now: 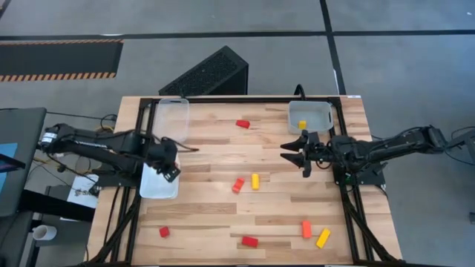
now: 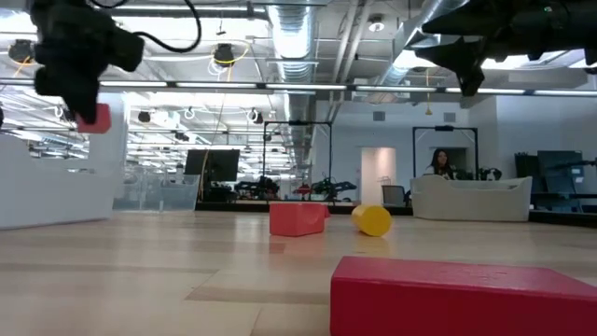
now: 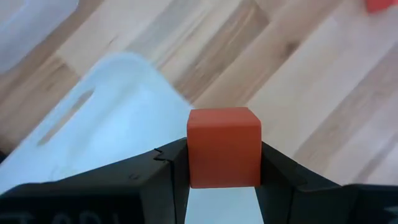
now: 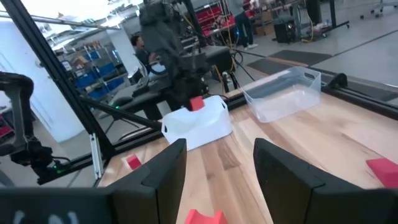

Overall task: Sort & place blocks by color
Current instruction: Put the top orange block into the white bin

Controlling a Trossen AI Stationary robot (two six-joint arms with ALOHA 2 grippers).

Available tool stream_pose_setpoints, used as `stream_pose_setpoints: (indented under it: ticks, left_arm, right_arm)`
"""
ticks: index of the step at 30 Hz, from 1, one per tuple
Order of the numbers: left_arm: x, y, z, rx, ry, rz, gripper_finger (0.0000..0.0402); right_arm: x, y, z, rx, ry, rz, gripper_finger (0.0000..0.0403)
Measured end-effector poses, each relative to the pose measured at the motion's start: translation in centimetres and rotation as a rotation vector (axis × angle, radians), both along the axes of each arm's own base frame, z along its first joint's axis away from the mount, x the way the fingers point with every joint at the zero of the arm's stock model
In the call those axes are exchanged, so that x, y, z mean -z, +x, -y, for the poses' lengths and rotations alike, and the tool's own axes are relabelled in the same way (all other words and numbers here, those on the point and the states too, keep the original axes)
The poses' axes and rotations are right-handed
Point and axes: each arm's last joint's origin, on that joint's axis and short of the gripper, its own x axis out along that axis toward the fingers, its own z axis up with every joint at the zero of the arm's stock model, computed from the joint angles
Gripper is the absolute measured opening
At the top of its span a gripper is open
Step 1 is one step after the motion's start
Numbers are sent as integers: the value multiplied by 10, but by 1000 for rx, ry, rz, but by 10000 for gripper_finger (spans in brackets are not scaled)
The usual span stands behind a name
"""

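My left gripper [image 1: 171, 167] hangs above the near-left clear tray [image 1: 157, 185], shut on a red cube [image 3: 224, 143]; the cube also shows in the low view [image 2: 95, 119] and the right wrist view [image 4: 196, 104]. My right gripper [image 1: 293, 152] is open, raised above the table in front of the right tray [image 1: 319, 111], which holds a yellow block [image 1: 302, 124]. On the wood lie red blocks [image 1: 243, 124], [image 1: 238, 185], [image 1: 164, 232], [image 1: 249, 241], yellow blocks [image 1: 255, 181], [image 1: 323, 237] and an orange one [image 1: 306, 229]. My left gripper [image 3: 224, 165] pinches the red cube by two opposite side faces [image 3: 193, 155] between its two fingers [image 3: 168, 168]. It comes from above, pointing down. The cube is lifted clear, level, over the tray's floor [image 3: 118, 130].
A second clear tray [image 1: 171, 119] stands at the far-left corner, beyond the near-left one. A black box [image 1: 211, 73] sits on the floor past the far edge. The middle of the table between the arms holds only two blocks. People show in the room behind.
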Motion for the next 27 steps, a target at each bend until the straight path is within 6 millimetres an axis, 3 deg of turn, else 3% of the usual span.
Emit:
stream_pose_setpoints:
  ticks: [12,22,27]
  left_arm:
    - [14,-11,15,-8,29,-69,114]
    - [15,-13,13,-10,74,-84,114]
    - [47,-15,14,3,31,-110,114]
  right_arm:
    - [-22,-30,-10,-159,-73,147,209]
    - [-21,-33,-13,-163,-86,141,209]
    - [-21,-33,-13,-161,-86,142,209]
